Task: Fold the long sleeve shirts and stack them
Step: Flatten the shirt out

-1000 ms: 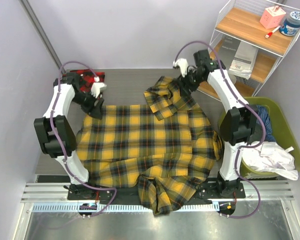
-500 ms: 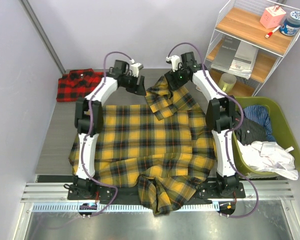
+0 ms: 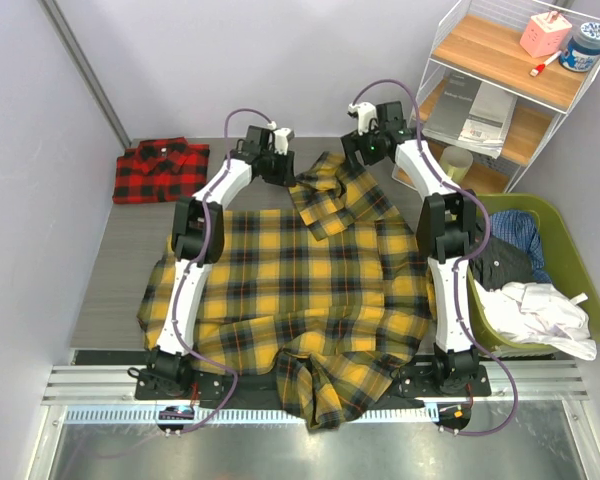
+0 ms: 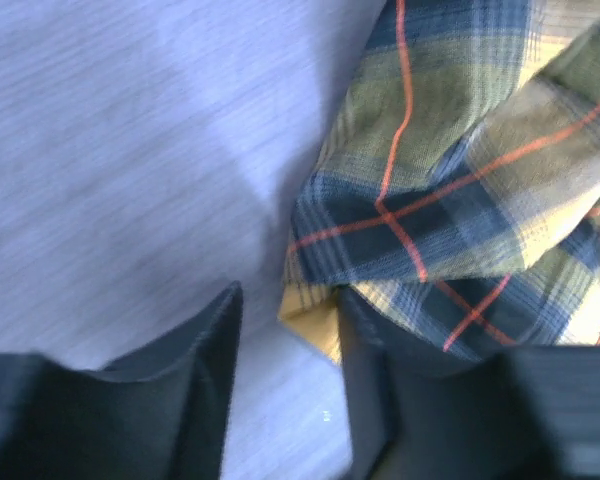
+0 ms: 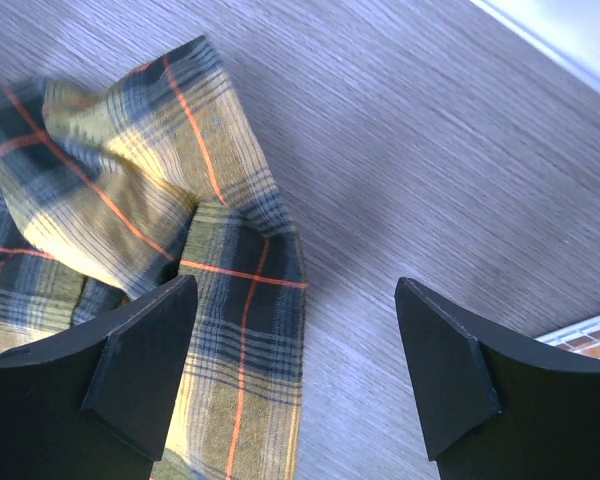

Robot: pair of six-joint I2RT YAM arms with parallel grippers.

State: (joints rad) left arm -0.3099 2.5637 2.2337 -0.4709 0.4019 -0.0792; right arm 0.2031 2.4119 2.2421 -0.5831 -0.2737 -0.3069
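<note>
Yellow-checked shirt [image 4: 450, 190] has one corner between parted left fingers [image 4: 195, 385].

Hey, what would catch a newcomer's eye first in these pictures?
A big yellow shirt lies spread over most of the table, with a flap folded back at its far edge. The left gripper and right gripper, both open, flank that flap. A folded red shirt sits in the far left corner.

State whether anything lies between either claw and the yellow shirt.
Nothing visible does. The left claw is open with the edge of the yellow shirt in its gap. The right claw hangs open directly over the same bunched cloth, with only air between.
</note>
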